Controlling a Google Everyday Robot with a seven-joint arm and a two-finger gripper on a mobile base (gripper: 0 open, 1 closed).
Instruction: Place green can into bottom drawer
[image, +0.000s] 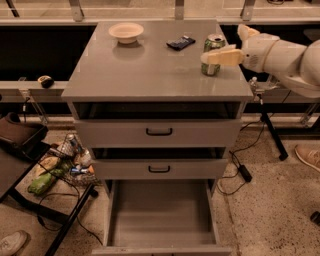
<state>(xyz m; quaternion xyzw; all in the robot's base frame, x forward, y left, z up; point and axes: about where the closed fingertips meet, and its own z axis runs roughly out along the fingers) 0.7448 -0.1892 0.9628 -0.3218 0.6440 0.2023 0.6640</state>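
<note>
Rightward, smooth cream pincer at cylindrical green can.

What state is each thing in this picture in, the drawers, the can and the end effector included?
green can, upright on the cabinet top, not yet in the drawer.
bottom drawer, pulled open.
middle drawer, appears shut.
top drawer, appears shut.
bowl, upright on the cabinet top.
end effector, at the green can, crossing its front.
</note>
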